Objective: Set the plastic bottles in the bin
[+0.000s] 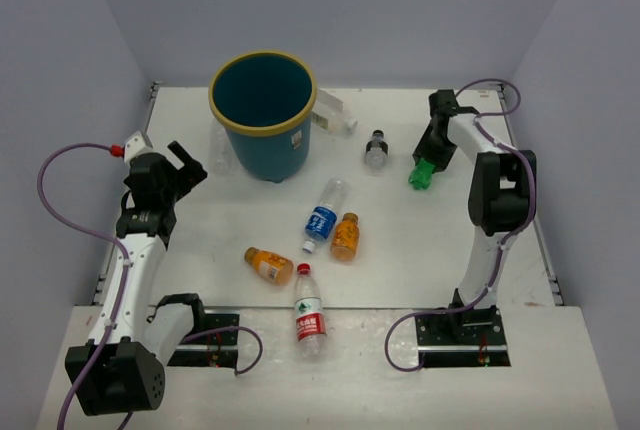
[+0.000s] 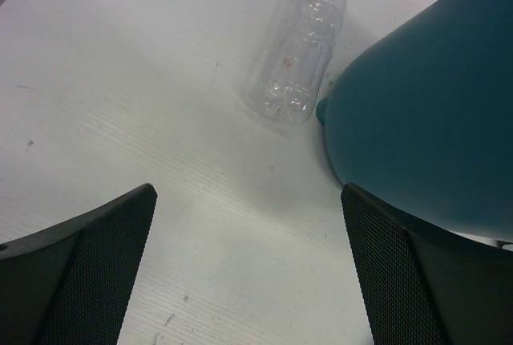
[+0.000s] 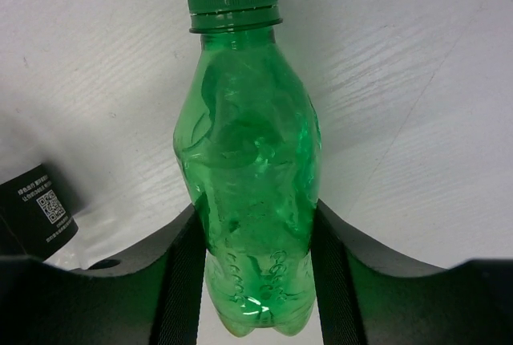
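The teal bin [image 1: 263, 110] with a yellow rim stands at the back left. My right gripper [image 1: 427, 160] is shut on a green bottle [image 1: 423, 176] lying at the right; both pads press its lower body [image 3: 248, 168], cap pointing away. My left gripper [image 1: 186, 164] is open beside the bin, with nothing between its fingers [image 2: 88, 273]. Ahead of it lies a plain clear bottle [image 2: 300, 48] against the bin wall [image 2: 433, 120]. On the table lie a dark-capped bottle [image 1: 376, 150], a blue-labelled one [image 1: 324, 215], two orange ones [image 1: 345, 237] [image 1: 269, 264] and a red-labelled one [image 1: 309, 315].
A white carton-like item [image 1: 335, 113] lies just behind the bin on its right. A black label with a QR code [image 3: 36, 213] shows at the left edge of the right wrist view. Grey walls close in the table on three sides.
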Robot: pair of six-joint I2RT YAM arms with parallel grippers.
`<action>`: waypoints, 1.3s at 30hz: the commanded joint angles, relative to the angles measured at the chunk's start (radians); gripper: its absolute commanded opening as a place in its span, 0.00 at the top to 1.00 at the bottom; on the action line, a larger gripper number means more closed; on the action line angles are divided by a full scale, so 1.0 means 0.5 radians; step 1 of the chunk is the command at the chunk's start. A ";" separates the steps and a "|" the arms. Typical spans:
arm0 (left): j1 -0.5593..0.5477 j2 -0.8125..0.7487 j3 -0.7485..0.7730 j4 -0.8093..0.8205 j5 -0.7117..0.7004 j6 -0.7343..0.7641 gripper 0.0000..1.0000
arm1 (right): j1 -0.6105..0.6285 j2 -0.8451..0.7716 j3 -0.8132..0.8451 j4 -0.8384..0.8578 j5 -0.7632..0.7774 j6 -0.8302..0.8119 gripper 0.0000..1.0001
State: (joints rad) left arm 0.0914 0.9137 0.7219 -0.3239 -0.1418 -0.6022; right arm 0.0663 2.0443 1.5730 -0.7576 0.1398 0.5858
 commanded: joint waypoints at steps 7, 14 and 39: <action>0.003 -0.037 0.069 0.011 -0.034 -0.009 0.00 | 0.056 -0.710 -0.203 0.430 -0.232 -0.230 1.00; 0.004 -0.014 0.072 0.019 -0.002 -0.017 0.00 | 0.384 -1.081 0.055 0.665 -0.625 -0.548 1.00; 0.004 -0.004 0.052 0.025 -0.037 -0.049 0.00 | 1.187 0.193 1.618 0.676 -0.608 -0.710 0.62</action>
State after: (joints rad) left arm 0.0914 0.9199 0.7221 -0.3319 -0.1427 -0.6102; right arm 0.6670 2.1460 2.3226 -0.4110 -0.2356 0.2580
